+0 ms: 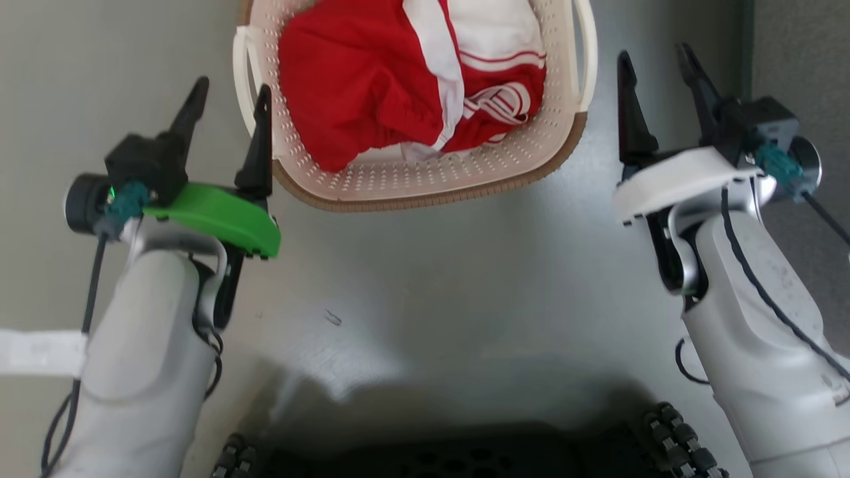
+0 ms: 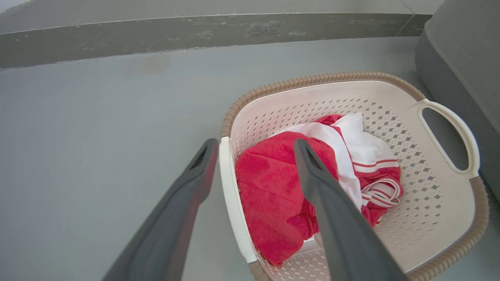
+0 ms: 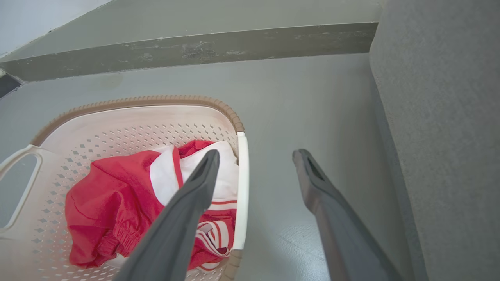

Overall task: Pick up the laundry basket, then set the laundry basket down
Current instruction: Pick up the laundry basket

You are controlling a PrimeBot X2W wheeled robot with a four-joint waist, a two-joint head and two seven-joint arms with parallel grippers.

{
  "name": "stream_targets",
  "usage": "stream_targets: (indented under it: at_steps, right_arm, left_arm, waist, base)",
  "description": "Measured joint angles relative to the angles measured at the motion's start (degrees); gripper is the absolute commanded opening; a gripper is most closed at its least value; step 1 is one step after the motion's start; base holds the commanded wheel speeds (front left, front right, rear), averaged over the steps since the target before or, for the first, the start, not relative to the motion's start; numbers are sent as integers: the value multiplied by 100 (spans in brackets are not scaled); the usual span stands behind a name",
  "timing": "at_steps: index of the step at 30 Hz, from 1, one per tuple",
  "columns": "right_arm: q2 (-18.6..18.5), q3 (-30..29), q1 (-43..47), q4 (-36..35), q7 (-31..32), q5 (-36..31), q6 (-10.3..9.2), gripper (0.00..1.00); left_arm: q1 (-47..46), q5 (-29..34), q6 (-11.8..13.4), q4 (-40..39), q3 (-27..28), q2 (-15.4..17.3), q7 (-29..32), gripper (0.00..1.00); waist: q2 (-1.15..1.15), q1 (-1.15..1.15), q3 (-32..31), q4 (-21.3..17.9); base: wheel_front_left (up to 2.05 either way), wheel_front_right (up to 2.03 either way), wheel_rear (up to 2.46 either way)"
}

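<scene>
On the grey floor (image 1: 425, 279) ahead of the robot, the laundry basket (image 1: 425, 179) sits with red and white clothing (image 1: 358, 73) heaped inside. Its two white handles are turned left and right, so that each faces one arm. Both grippers are spread wide and hold nothing. Seen from the head camera, the left gripper (image 1: 234, 86) is the nearer: its inner finger crosses the left handle (image 1: 242, 73), and its wrist camera shows that handle lying between the two fingers. The right gripper (image 1: 654, 53) stands just beside the right handle (image 1: 588, 60), with a strip of floor between them in the head view, though its wrist camera also lines the handle up between its fingers. The lift appears not yet begun; each gripper likely needs to settle over its handle and close.
</scene>
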Motion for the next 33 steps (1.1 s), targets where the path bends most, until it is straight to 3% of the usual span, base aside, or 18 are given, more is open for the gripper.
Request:
stream_targets:
  at_steps: [11, 33]
  right_arm:
    - [167, 237, -755, 870, 151, 92, 174, 100]
    - [261, 794, -2232, 2577, 611, 322, 454, 100]
  left_arm:
    - [-717, -16, -216, 868, 30, 135, 319, 100]
    - [-1926, -393, -502, 2610, 22, 76, 1063, 100]
  waist:
    - [0, 0, 357, -109]
    - [0, 0, 682, -328]
  base:
    - [0, 0, 0]
    - [0, 0, 0]
